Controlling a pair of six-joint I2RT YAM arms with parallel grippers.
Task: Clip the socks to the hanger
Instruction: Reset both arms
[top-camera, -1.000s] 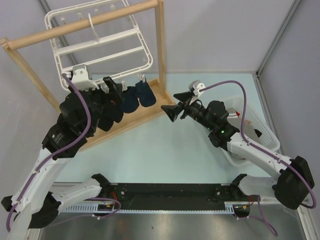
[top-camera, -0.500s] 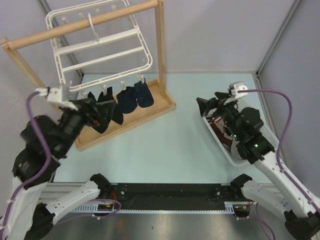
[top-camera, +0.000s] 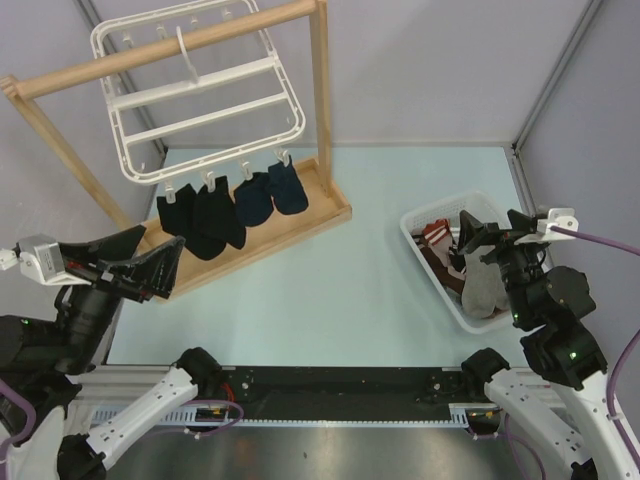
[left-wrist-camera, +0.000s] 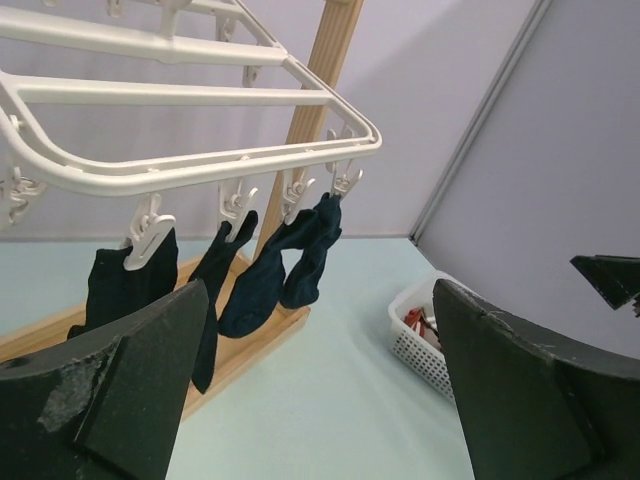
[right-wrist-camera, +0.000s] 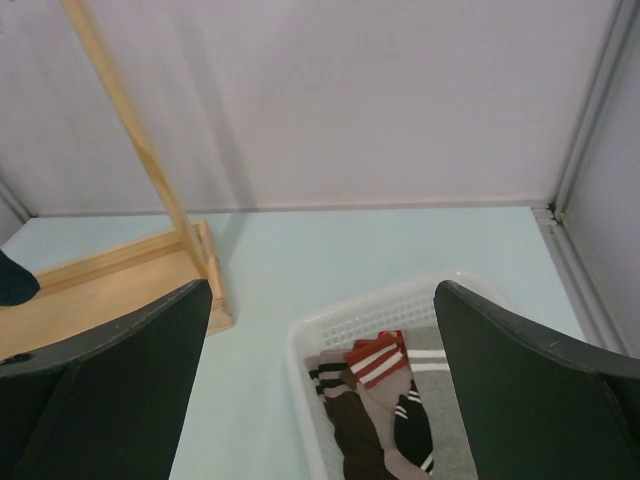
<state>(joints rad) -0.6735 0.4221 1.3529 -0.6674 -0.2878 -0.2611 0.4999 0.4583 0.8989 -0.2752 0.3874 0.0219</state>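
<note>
The white hanger hangs by its hook from the wooden stand's top bar. Two black socks and two navy socks dangle from clips along its near edge. In the left wrist view the hanger and the clipped socks show ahead and above. My left gripper is open and empty, held high at the near left, well apart from the socks; in its own view only table lies between the fingers. My right gripper is open and empty above the basket, as its wrist view shows.
A tall wooden frame stand with a flat wooden base carries the hanger. At the right a white plastic basket holds striped brown, red, grey and black garments. Grey walls close the back and right.
The left arm has pulled back from the hanger toward the near edge. The left gripper left the socks hanging on their clips. The right gripper swung over the basket and opened a little wider.
</note>
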